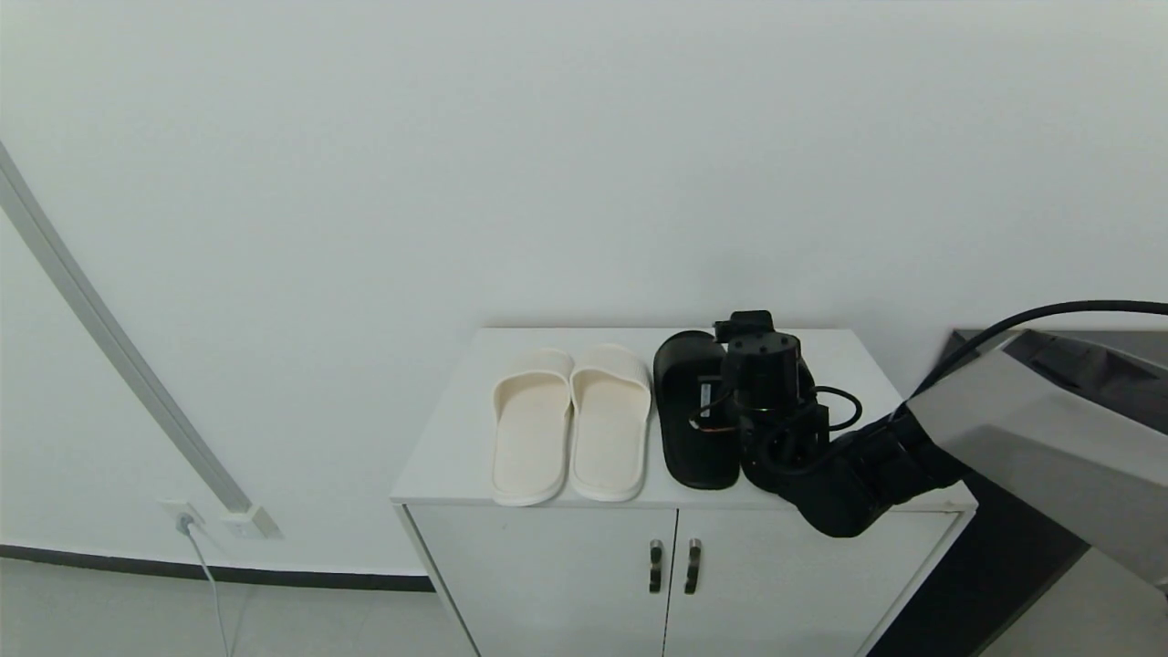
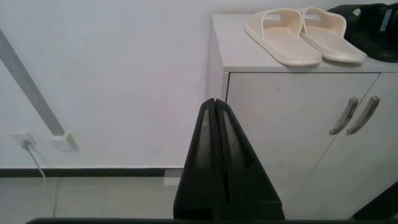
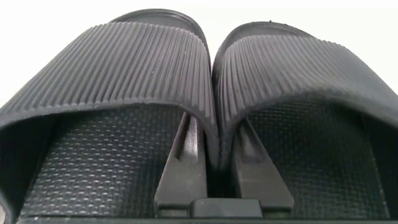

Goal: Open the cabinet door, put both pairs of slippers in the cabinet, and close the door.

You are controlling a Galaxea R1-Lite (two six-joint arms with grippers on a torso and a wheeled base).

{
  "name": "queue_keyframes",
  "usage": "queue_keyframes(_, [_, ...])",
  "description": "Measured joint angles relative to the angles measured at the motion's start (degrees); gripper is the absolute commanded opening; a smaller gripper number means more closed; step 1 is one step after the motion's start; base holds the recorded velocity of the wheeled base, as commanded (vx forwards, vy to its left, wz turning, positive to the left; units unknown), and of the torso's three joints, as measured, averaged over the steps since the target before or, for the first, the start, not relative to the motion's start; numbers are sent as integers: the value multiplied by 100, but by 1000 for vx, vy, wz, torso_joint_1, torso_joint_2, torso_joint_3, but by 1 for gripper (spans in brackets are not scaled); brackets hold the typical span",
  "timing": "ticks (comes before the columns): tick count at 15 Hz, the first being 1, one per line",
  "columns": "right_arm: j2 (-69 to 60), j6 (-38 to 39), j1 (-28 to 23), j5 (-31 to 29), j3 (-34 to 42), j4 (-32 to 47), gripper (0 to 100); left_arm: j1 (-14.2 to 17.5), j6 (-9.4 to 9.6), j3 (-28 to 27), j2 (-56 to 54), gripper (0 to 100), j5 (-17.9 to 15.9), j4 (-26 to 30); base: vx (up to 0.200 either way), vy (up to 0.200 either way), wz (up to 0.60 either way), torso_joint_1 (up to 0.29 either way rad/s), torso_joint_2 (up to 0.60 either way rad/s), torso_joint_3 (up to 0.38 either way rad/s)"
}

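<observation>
Two cream slippers (image 1: pixel 531 427); two black slippers (image 3: pixel 124 74); one white cabinet (image 1: pixel 445 456) with two doors (image 1: pixel 547 584) and two metal handles (image 1: pixel 655 565); two wall outlets (image 1: pixel 182 514); one plugged-in cord (image 1: pixel 212 584).

Right arm (image 1: pixel 849 474) is finished black, with a cylindrical wrist and a thin looped cable (image 1: pixel 844 401). Its silver-grey shell (image 1: pixel 1031 420) is trailed by a thick cable (image 1: pixel 1049 315). Left gripper (image 2: pixel 216 102) and right gripper (image 3: pixel 214 124) are fitted with black tapered fingers.

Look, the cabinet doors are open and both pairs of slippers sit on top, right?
Not quite. The cabinet doors are shut, not open, as the head view shows. The white slippers and the black slippers do sit on top.
</observation>
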Motion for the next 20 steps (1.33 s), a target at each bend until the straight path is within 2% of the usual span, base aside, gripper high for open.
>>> queue_keyframes(4, [-550, -160, 48, 95, 418, -5, 0, 0, -2, 0, 0, 0, 0, 0, 0, 0, 0, 0, 0, 0])
queue_keyframes(9, [-2242, -389, 424, 1045, 1788, 228, 0, 0, -2, 0, 0, 0, 0, 0, 0, 0, 0, 0, 0, 0])
queue_keyframes(11, [-2985, -397, 658, 1543, 2265, 701, 0, 0, 0, 0, 0, 0, 0, 0, 0, 0, 0, 0, 0, 0])
queue_keyframes(15, [-4273, -296, 1051, 2792, 2721, 2338, 0, 0, -2, 0, 0, 0, 0, -2, 0, 0, 0, 0, 0, 0])
queue_keyframes(18, [-4764, -4, 1200, 3359, 2911, 2425, 0, 0, 4, 0, 0, 0, 2, 0, 0, 0, 0, 0, 0, 0])
queue_keyframes(20, [-4915, 2, 1224, 3446, 2994, 2447, 0, 0, 1, 0, 0, 0, 0, 0, 0, 0, 0, 0, 0, 0])
